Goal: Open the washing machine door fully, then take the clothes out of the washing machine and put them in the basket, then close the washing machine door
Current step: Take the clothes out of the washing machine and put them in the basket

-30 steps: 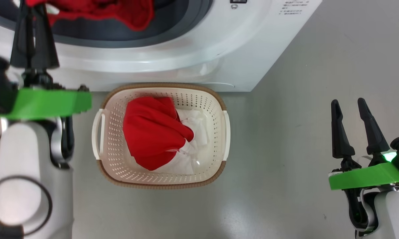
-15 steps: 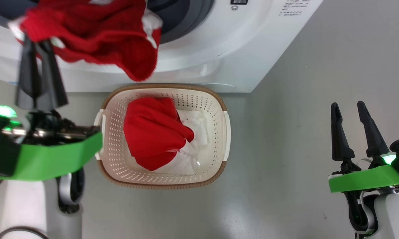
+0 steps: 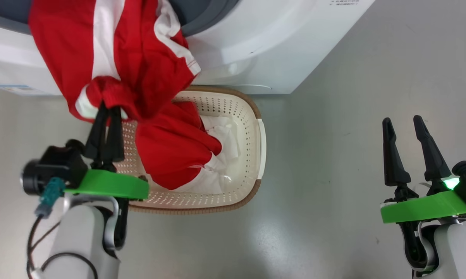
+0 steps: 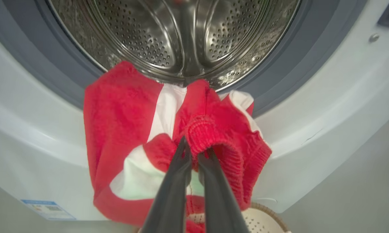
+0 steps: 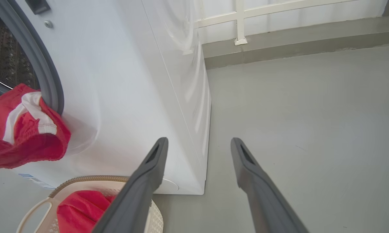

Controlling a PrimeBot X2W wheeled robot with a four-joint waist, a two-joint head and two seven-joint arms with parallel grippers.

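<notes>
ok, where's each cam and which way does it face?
Head: head-mounted, looking down at cream perforated plastic basket, white washing machine; left gripper, right gripper show.
Left wrist: left arm, facing perforated steel drum; shut fingers pinch red fabric garment.
Right wrist: right arm, facing machine's side, grey floor; open fingers.
Shared: all see garment, basket.

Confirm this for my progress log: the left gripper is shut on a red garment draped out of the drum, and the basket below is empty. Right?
Not quite: the basket is not empty. The head view shows a red bundle lying in it. The left gripper is indeed shut on the draped garment at the drum.
</notes>
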